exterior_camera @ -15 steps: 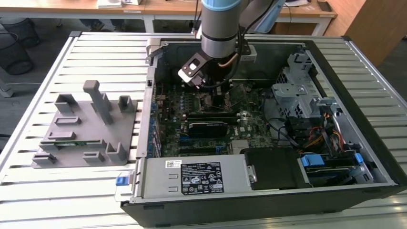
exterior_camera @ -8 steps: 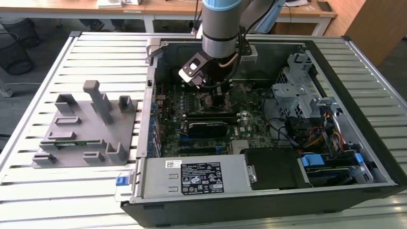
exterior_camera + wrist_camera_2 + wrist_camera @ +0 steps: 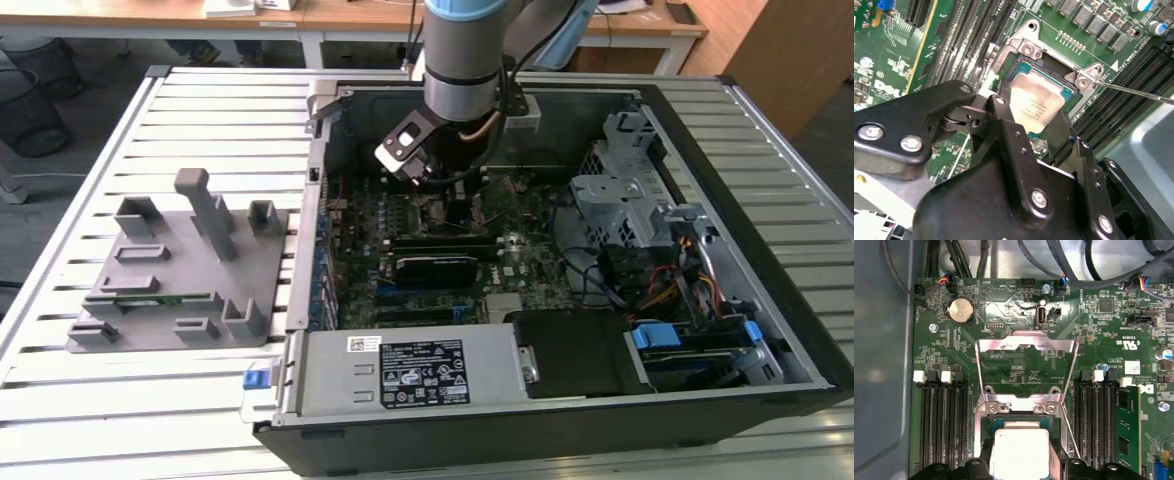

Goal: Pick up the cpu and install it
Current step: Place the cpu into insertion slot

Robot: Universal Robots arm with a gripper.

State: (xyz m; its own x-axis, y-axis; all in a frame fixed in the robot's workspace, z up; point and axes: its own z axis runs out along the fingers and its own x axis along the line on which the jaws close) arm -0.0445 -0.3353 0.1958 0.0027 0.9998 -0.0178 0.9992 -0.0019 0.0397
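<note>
Silver-grey metal lid, flat and square: the cpu (image 3: 1036, 102) sits between the black fingers (image 3: 1002, 114) of the gripper (image 3: 1031, 120), directly over the socket (image 3: 1054, 65) on the motherboard (image 3: 527, 215). The fingers are set wide, open around two opposite edges of the chip; I read this as no hold. Cannot tell whether the chip is seated in the socket or just above it.

Hinged load frame (image 3: 1026, 343) stands flipped open beyond the socket in the first wrist view. Thin lever rod (image 3: 1134, 92) is swung clear to one side in the second wrist view.

Handling, my judgement: light, rigid, no give. The lid is smooth, so probably slippery under the pads. Underside contacts and socket pins look fragile and would not tolerate tilt or a sideways scrape. Best grip is on two opposite edges of the package, lid level, nothing touching the underside, but the fingers are open now.

Arm pose: arm (image 3: 467, 50) enters from twelve o'clock in the exterior view, wrist pointing down into the open computer case (image 3: 534, 440), tool at about eleven o'clock of the case interior. Grey plastic holder (image 3: 180, 270) lies outside the case toward nine o'clock, well apart. Power supply (image 3: 400, 370) sits at six o'clock.
</note>
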